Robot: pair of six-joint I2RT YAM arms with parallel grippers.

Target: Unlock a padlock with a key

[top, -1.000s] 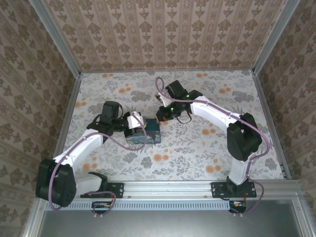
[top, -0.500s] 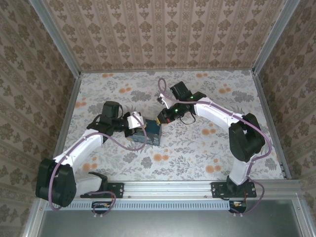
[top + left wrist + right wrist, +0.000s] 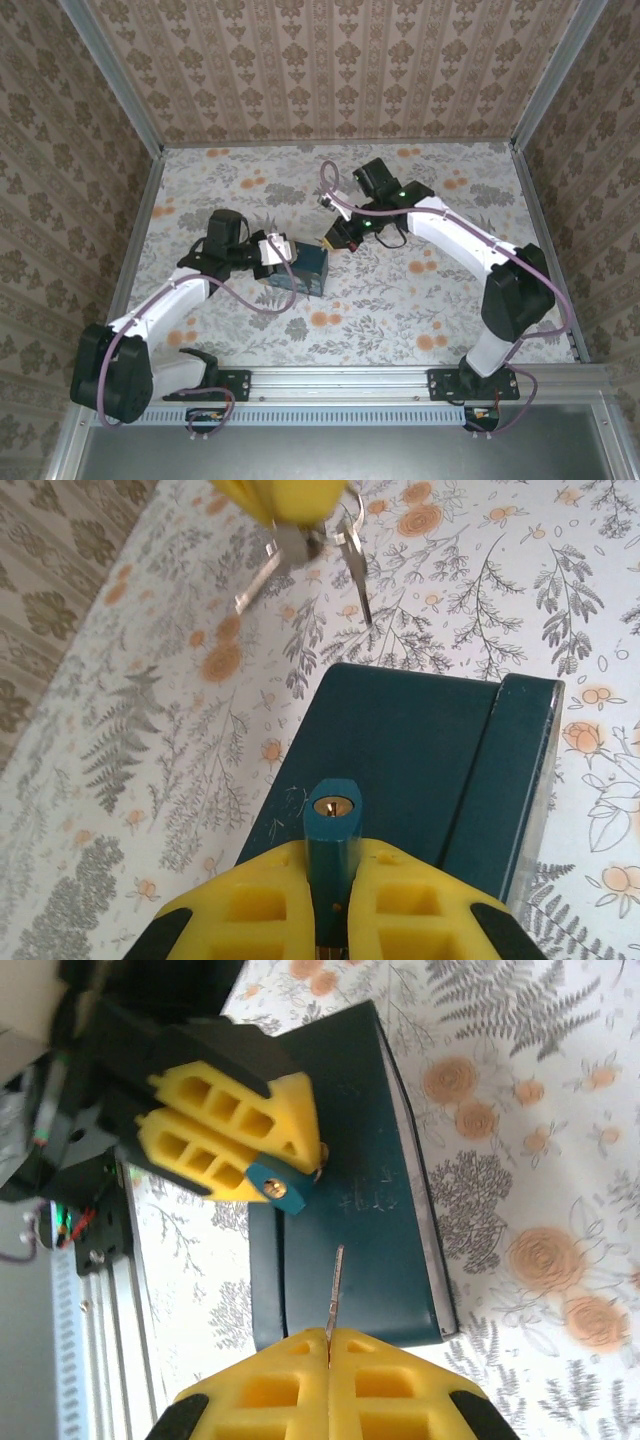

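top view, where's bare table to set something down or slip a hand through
Bare table runs along the back wall, and between the box and the near rail. Crowded mid-table: left gripper, box and right gripper sit close together.

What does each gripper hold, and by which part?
The left gripper clamps the padlock by its body, keyhole end out. The right gripper pinches the key by its head end.
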